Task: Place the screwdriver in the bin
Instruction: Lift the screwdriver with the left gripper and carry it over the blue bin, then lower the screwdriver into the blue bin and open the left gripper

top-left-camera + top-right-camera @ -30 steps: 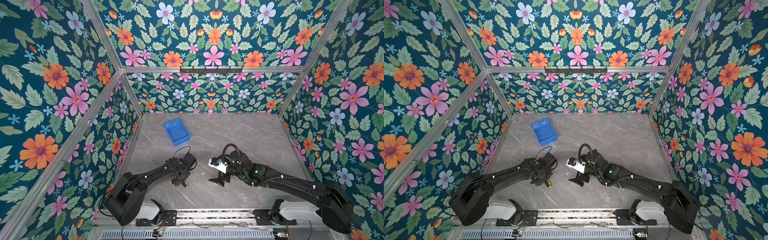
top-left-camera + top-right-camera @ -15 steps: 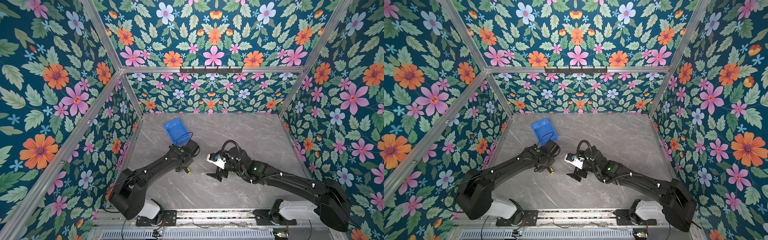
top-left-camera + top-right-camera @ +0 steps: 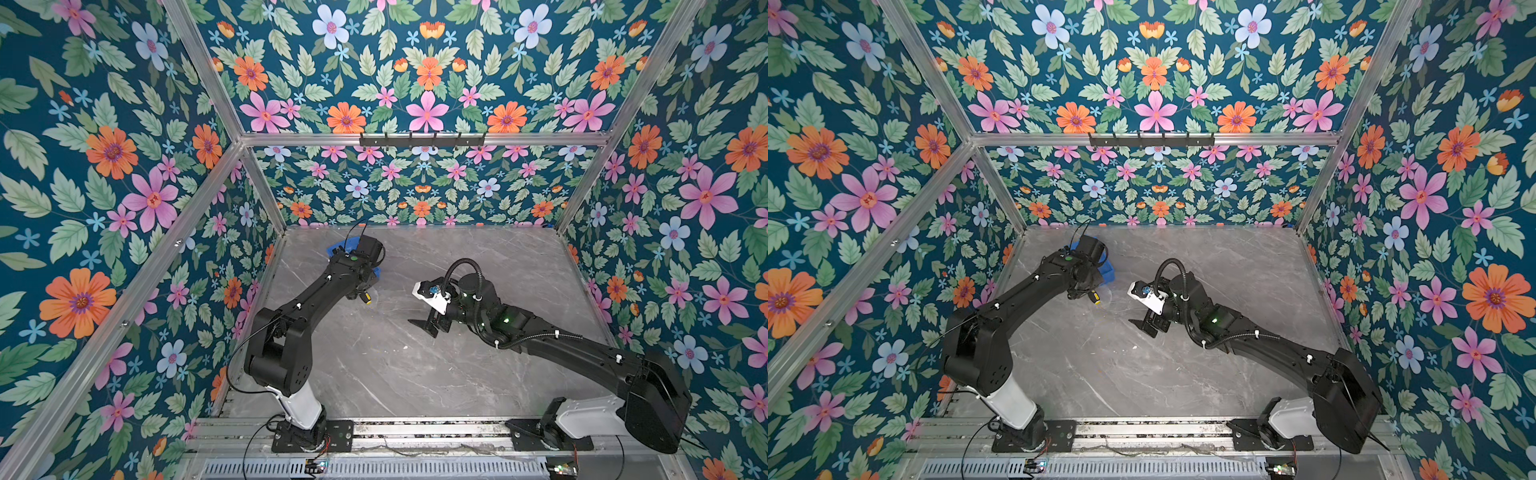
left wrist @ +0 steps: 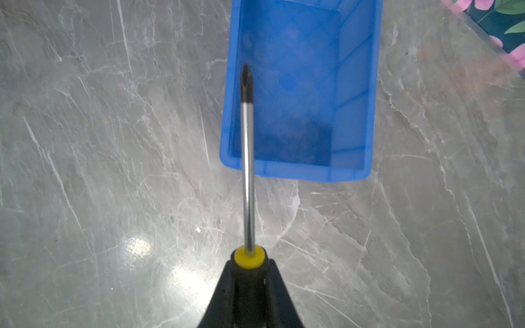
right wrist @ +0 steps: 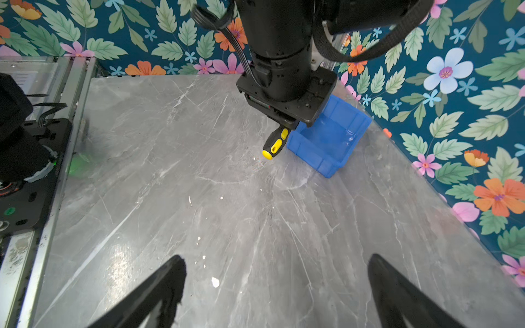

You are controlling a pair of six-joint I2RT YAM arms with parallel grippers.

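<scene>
1. While the left gripper [image 4: 249, 272] was clamped on the black-and-yellow handle of the screwdriver [image 4: 247, 170], the tool hung clear of the grey marble table [image 4: 113, 142].
2. Seen from the left wrist, its thin shaft crossed the near short wall of the blue bin [image 4: 295, 173], and the dark tip sat over the bin's inside, close to one long wall.
3. Seen from the right wrist, the yellow butt end poked out beneath the left arm's wrist, just beside the bin.
4. In both top views the bin lay under that wrist, near the left wall.
5. The right gripper [image 5: 275, 257] hovered with jaws wide apart and empty, well apart from the bin.
</scene>
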